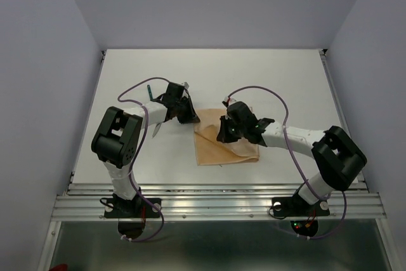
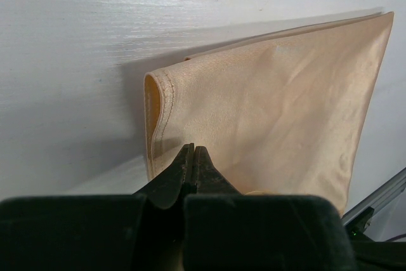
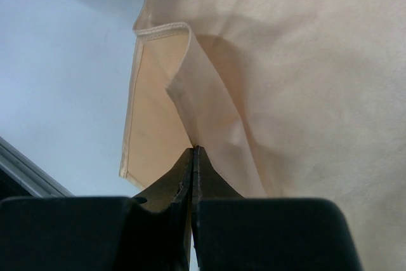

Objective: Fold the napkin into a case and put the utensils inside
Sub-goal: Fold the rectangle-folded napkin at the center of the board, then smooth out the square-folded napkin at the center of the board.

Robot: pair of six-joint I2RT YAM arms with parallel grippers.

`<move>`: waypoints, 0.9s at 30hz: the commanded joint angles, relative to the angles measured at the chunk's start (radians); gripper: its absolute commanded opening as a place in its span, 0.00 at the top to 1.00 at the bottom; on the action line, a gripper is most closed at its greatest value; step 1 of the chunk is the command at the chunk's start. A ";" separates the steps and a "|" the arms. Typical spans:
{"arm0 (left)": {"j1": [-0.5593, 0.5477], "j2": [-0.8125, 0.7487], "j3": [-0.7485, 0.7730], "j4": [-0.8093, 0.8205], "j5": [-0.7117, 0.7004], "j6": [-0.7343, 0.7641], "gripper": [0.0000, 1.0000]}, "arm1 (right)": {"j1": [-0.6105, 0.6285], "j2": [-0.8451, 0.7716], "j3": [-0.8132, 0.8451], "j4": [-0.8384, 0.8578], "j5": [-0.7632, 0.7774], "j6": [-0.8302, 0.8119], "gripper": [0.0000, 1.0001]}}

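The peach-tan napkin (image 1: 229,149) lies folded in the middle of the white table. My left gripper (image 1: 190,117) is at its far left corner. In the left wrist view the jaws (image 2: 193,149) are shut, pinching the napkin (image 2: 273,93) near its hemmed edge, which stands raised and casts a shadow. My right gripper (image 1: 222,136) is over the napkin's middle. Its jaws (image 3: 193,150) are shut on a pulled-up fold of the napkin (image 3: 304,61). Of the utensils only a slim dark green handle (image 1: 148,85) and a silver part show beside the left arm. No case shape is visible.
A metal rail (image 1: 216,198) runs along the near table edge, also seen as the rail (image 2: 380,201) and the rail (image 3: 25,169) in the wrist views. Purple cables (image 1: 260,91) loop above both arms. Grey walls close the table on three sides.
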 commanded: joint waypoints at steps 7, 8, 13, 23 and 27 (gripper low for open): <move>-0.001 -0.005 -0.006 0.022 0.010 0.000 1.00 | 0.076 -0.032 -0.013 -0.006 0.021 -0.038 0.92; -0.001 -0.005 -0.006 0.022 0.012 0.000 1.00 | 0.076 -0.046 -0.009 -0.032 0.040 -0.043 0.92; -0.002 -0.009 0.001 0.019 0.016 0.000 1.00 | 0.076 -0.123 0.004 -0.098 0.110 -0.056 0.66; -0.002 -0.055 0.014 -0.001 0.016 0.002 1.00 | -0.030 -0.314 -0.084 -0.294 0.284 0.147 0.68; -0.002 -0.100 0.022 -0.018 0.009 0.014 1.00 | -0.056 -0.382 -0.153 -0.363 0.282 0.253 0.78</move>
